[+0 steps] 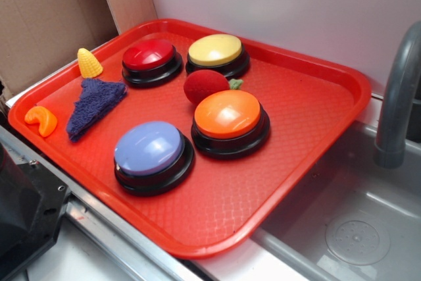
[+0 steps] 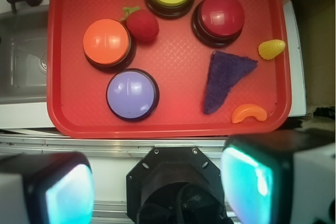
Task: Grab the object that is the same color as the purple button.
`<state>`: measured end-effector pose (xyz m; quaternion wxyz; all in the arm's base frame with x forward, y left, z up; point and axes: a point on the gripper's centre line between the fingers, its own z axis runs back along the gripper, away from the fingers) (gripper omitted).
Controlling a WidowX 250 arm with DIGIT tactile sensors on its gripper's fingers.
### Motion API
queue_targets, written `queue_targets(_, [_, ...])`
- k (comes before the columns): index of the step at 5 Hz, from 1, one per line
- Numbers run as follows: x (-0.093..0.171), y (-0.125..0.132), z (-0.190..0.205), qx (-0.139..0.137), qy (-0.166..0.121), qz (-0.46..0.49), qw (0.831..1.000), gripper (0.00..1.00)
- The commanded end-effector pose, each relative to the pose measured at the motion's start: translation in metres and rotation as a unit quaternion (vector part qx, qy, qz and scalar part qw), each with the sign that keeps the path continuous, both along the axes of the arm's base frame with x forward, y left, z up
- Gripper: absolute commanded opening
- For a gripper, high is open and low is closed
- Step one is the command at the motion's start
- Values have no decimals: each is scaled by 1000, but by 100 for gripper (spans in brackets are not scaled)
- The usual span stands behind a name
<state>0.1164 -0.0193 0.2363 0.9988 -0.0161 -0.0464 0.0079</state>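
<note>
Toy kitchen test setup, grey sink basin (image 1: pixel 355 228), grey faucet (image 1: pixel 398 103), red tray (image 1: pixel 316 90), cardboard backdrop (image 1: pixel 46 24)

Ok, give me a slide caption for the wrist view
End effector open above the red tray, with the purple cloth lying beside the purple button, untouched.

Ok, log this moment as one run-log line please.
gripper: open, above tray's near edge | purple cloth: untouched, on red tray | purple button: left of the cloth in wrist view | grasp: not started
</note>
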Motion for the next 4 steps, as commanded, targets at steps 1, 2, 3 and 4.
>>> queue_targets(1, [0, 0, 0, 0, 0, 0, 1000, 100])
queue_targets(2, [1, 6, -8, 4, -26, 19, 999, 100])
queue_targets(3, [7, 20, -30, 13, -63, 61, 996, 100])
queue_targets(4, [16, 40, -58, 10, -67, 121, 990, 100])
